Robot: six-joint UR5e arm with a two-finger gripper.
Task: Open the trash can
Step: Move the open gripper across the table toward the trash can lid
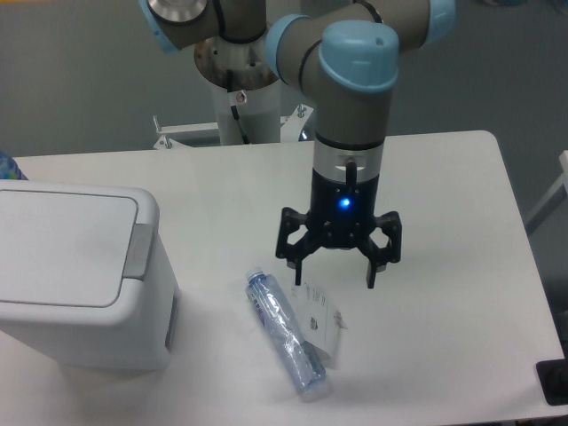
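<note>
The trash can [75, 275] is a large white boxy bin at the table's left side, its flat lid down and a grey push tab [136, 250] on its right edge. My gripper [334, 272] hangs open above the middle of the table, well to the right of the bin, with nothing between its fingers. It hovers high above and right of a crushed clear bottle [284, 331].
A crumpled white wrapper [321, 321] lies against the bottle's right side. The arm's base column [241, 80] stands at the table's back edge. A dark object [553, 382] sits off the table's front right corner.
</note>
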